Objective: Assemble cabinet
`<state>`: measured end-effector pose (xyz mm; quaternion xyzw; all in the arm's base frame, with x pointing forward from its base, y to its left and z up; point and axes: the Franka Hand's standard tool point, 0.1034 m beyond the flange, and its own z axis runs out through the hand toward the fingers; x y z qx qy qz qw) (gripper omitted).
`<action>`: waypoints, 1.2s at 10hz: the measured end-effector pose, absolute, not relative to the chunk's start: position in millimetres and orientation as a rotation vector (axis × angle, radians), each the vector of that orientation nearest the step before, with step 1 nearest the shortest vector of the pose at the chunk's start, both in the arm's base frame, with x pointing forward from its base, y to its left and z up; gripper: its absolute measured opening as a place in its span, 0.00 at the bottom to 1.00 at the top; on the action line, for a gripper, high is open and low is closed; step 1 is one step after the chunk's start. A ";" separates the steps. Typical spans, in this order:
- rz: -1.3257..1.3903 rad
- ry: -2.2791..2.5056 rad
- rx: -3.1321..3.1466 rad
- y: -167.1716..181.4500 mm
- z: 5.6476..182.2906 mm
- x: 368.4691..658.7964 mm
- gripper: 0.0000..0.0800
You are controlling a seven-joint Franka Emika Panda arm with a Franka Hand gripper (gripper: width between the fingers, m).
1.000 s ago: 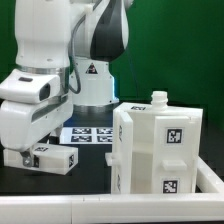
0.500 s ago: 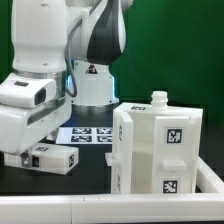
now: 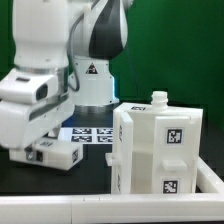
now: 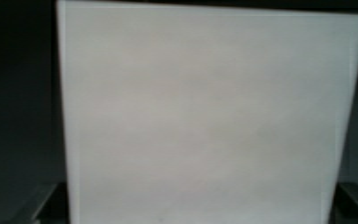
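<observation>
- Gripper low over the white panel on the table, at the exterior view's left; jaws closed on it
- Cabinet stands well apart, right
- Panel probably centred under the wrist; lift level

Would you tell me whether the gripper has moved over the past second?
Yes: the gripper has shifted slightly upward.
</observation>
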<state>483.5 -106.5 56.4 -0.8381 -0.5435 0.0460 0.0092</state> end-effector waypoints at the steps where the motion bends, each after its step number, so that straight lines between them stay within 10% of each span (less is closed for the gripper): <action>1: 0.135 -1.680 -2.639 -98.0 82.8 490.6 0.69; 3: 0.085 -1.670 -2.703 -78.8 119.1 501.5 0.69; 7: 0.100 -1.669 -2.695 -78.5 117.1 499.6 0.69; 12: 0.186 -1.585 -2.725 -14.0 198.0 572.5 0.69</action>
